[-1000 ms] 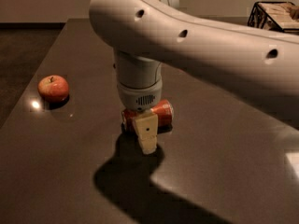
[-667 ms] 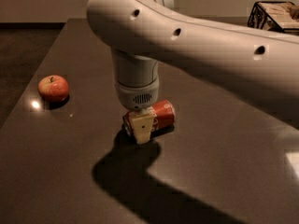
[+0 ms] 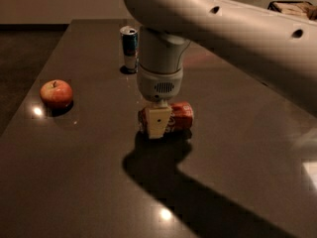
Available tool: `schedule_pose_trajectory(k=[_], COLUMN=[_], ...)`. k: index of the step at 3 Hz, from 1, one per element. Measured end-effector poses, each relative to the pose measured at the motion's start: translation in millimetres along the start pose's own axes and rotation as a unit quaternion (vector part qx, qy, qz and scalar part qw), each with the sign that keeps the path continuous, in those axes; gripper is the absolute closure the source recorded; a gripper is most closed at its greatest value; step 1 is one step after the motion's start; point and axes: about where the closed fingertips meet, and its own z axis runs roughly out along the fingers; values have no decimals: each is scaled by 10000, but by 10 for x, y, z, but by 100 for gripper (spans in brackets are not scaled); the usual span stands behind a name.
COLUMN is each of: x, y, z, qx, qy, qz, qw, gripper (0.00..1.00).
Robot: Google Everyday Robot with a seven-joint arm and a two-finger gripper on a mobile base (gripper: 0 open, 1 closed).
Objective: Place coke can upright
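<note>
The coke can [image 3: 179, 116] is a short red can with white lettering. It lies on its side near the middle of the dark table [image 3: 237, 152]. My gripper [image 3: 158, 125] hangs straight down from the big white arm and is lowered onto the can's left end. Its cream-coloured near side covers that end of the can. The can rests on the table top.
A tall slim blue-and-silver can [image 3: 129, 48] stands upright behind the gripper. A red apple [image 3: 56, 93] sits at the table's left. A dark basket [image 3: 292, 6] is at the far right. The arm's shadow falls in front of the can.
My gripper has moved a little sideways over the lying coke can. The arm has shifted, so the blue-and-silver can behind it now shows. The coke can has shifted a little to the right; the apple has not moved.
</note>
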Motion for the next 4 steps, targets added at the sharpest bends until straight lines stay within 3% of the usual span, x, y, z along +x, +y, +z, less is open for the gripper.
schedule_pose_trajectory(k=[1, 2, 3, 4], x=[32, 35, 27, 24], y=[-17, 56, 113, 179], z=[-324, -589, -693, -754], qx=[113, 268, 391, 531], qy=[-994, -2051, -3084, -4105], qz=[251, 514, 804, 1114], qw=[9947, 9770, 9470, 9035], gripper=[100, 100, 100, 100])
